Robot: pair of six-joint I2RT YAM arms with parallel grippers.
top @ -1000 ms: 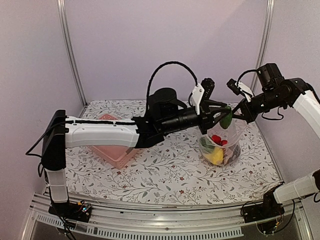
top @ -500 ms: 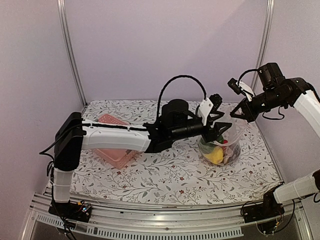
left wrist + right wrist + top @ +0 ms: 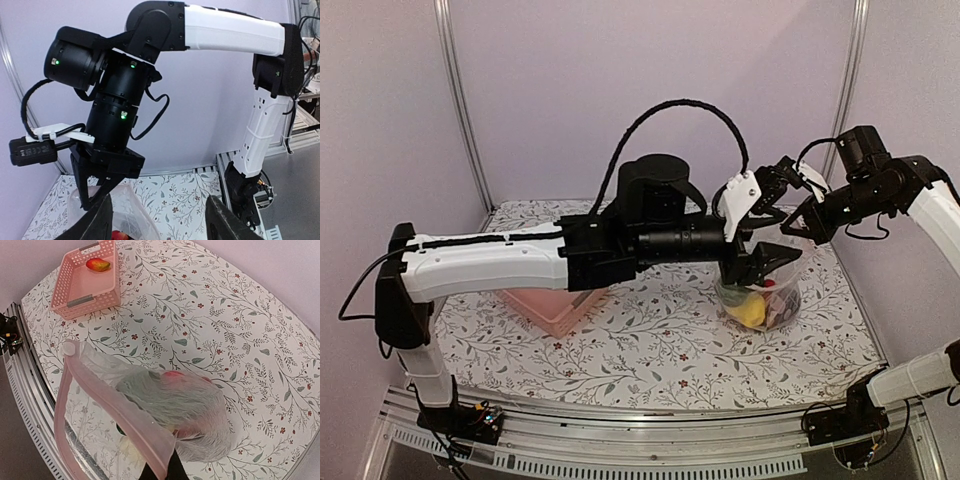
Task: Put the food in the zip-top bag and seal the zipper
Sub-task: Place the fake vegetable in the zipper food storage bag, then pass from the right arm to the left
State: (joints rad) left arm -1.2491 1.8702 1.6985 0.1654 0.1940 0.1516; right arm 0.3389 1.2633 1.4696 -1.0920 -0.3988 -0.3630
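Left tool [image 3: 767, 268] hangs right over the mouth of the clear soft zip-top bag [image 3: 790, 292], fingers spread wide, nothing between them. In the left wrist view the two fingers [image 3: 97, 220] point level across the bench, with the bag's mouth at the left one.

Right tool [image 3: 796, 226] is clamped tight on the bag's top edge, holding it up at the far right of the floral-print bench [image 3: 650, 350]. Bag bottom rests on the bench.

The pale pink zipper strip [image 3: 117, 407] runs diagonally across the right wrist view, mouth gaping.

Inside the bag are a yellow toy piece [image 3: 752, 310] and red bits; through the plastic they're only colour smears, so I can't identify or count them.

The pink latticed plastic basket [image 3: 75, 295] is well apart at bench left, with one red-yellow-green toy fruit [image 3: 98, 264] in its far corner.

Visibility:
- From above, the left arm covers most of the basket and the bag's near rim.
- Right fingertips are cut off at the bottom of the right wrist view.
- Left fingers are cropped in the left wrist view.
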